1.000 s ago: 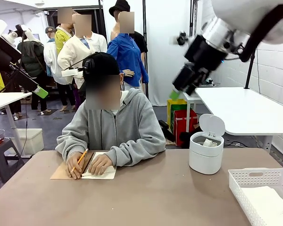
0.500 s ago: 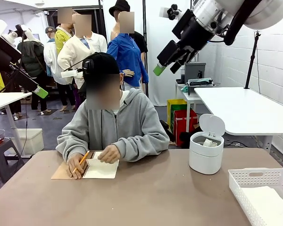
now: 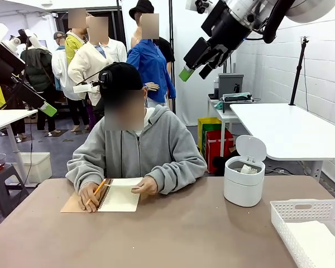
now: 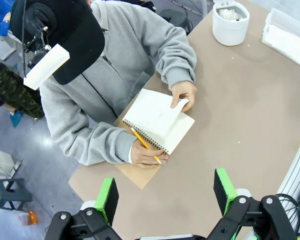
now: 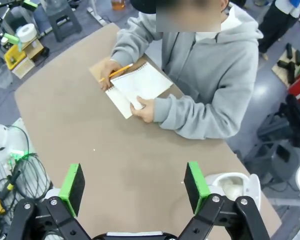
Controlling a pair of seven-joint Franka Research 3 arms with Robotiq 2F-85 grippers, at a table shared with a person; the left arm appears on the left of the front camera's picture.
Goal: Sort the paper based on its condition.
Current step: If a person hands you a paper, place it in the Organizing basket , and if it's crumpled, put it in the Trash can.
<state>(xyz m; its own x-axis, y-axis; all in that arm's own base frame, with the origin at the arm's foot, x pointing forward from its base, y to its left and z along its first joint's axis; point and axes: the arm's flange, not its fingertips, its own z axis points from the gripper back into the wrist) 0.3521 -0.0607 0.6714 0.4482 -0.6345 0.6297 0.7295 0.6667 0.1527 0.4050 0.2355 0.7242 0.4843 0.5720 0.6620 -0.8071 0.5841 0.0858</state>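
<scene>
The paper point(image 3: 247, 168) is seen binned; a fresh piece is seemingly awaited by left gripper point(image 4: 166, 192) and right gripper point(image 5: 134, 182), jaws apart.

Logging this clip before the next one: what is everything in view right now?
table: one, brown, between robot and person
notebook: one, white page, tan cover, open at far left
pencil: one, yellow, over the notebook
bin: one, white, lid up, far right
wads: count unclear, white, in the bin
basket: one, white, near right corner
sheets: count unclear, white, flat in the basket
person: one, grey hoodie, far side
hands: two, on the notebook
left gripper: black, green pads, open, above the table
right gripper: same, open, high up
</scene>
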